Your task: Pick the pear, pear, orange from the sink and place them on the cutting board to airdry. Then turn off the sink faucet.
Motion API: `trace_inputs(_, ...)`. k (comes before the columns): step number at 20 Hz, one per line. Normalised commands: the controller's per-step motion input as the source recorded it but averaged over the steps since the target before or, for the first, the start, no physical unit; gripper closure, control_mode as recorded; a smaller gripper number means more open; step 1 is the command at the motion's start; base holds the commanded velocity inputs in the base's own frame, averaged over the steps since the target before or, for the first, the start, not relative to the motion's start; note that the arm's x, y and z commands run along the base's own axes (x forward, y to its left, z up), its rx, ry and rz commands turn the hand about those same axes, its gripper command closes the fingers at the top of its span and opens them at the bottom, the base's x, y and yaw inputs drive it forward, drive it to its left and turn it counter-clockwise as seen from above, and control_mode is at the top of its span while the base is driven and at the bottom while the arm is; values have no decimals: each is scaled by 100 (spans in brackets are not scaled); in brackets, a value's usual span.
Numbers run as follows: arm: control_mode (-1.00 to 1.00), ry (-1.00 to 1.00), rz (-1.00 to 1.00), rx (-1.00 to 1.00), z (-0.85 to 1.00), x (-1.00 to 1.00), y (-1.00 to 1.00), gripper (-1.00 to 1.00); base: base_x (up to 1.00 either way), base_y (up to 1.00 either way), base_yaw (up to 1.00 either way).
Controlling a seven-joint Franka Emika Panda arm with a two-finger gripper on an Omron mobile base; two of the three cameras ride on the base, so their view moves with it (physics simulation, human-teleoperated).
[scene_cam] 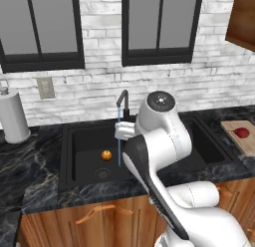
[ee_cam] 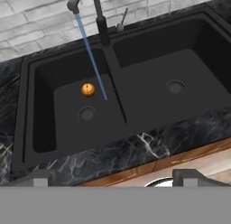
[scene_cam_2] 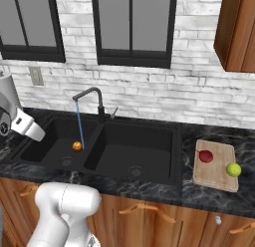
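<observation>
Black fingertips of your gripper (ee_cam: 115, 177) stand spread wide, holding nothing, touching nothing; the orange (ee_cam: 88, 89) lies ahead in the sink (ee_cam: 135, 128).

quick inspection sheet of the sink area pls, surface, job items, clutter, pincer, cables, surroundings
surface: black marbled counter over wooden cabinet fronts.
job's things: orange lies in the left basin of the sink, beside the drain; red pear and yellow-green pear sit apart on the cutting board; sink faucet runs, its stream falling into the left basin.
clutter: paper towel roll on the counter, left of the sink.
grippers: pincer open, holding nothing, above the counter's front edge, facing the sink.
cables: nothing seen.
surroundings: white brick wall, two dark-framed windows, wall outlet, wooden upper cabinet on the right.
</observation>
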Motion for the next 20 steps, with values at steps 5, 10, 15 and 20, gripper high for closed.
trace_inputs(5,-100,0,8,-5,0,13,4,-100,0,0,0)
trace_inputs(10,-100,1,3,-4,-10,23,20,-100,0,0,0)
trace_inputs(15,-100,0,0,0,-21,22,5,-100,0,0,0)
trace_inputs(20,-100,0,0,0,-38,35,9,-100,0,0,0)
